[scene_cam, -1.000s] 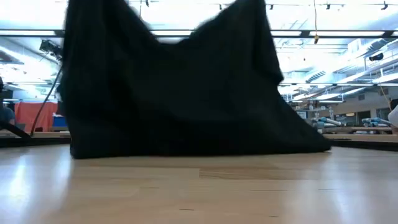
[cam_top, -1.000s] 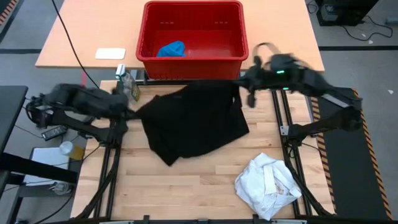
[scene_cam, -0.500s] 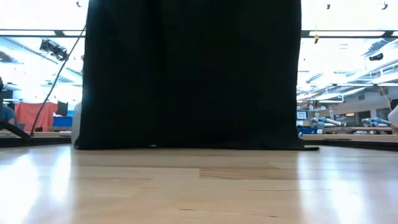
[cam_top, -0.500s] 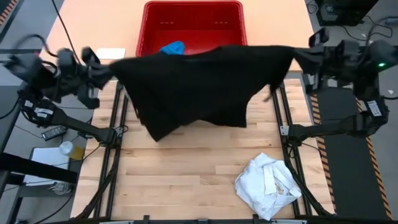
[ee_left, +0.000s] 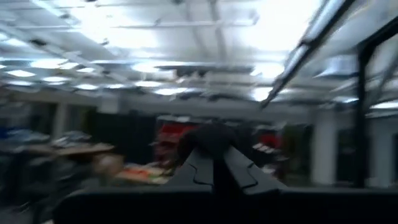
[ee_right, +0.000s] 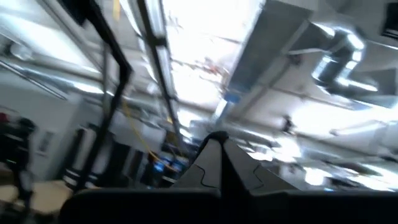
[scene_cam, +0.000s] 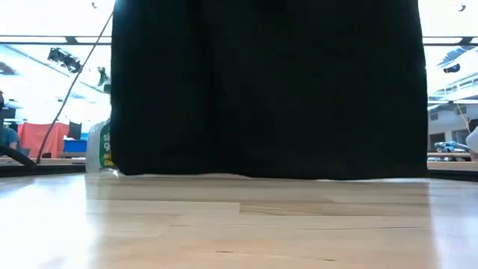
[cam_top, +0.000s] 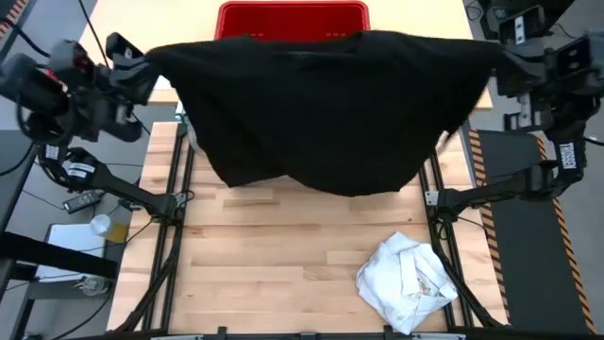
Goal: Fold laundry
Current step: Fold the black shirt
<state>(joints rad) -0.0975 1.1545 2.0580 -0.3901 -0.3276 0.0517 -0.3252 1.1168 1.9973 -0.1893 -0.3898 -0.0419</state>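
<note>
The large black garment (cam_top: 326,109) hangs spread wide between my two raised grippers over the table's far half. In the low view the black garment (scene_cam: 269,90) falls like a curtain, its lower hem (scene_cam: 269,176) at about table height. My left gripper (cam_top: 143,68) is at its left top corner and my right gripper (cam_top: 497,59) at its right top corner, both shut. The crumpled white garment (cam_top: 408,281) lies on the table's near right part. The blue garment is hidden behind the black one. My left gripper pinches the black garment's upper left corner (cam_top: 162,62) between its shut fingers (ee_left: 214,163), held high with the cloth hanging below and drawn out toward the other arm. How many layers it holds does not show. My right gripper pinches the upper right corner (cam_top: 477,55) between its shut fingers (ee_right: 217,163), held high. The top edge runs nearly straight between the two holds and the body hangs below. The layers in the hold cannot be seen.
The red basket (cam_top: 293,9) stands beyond the table's far edge, mostly covered by the black cloth. A bottle (scene_cam: 101,149) stands at the far left, beside the hanging cloth. Bare wood lies in the table's near left and middle (cam_top: 274,274).
Both grippers have risen and swung apart, left toward the left edge and right toward the right edge. The black garment, already held up between both grippers a second ago, has been lifted higher and drawn out wide between them, now hanging as a flat sheet and covering the basket's blue garment.
</note>
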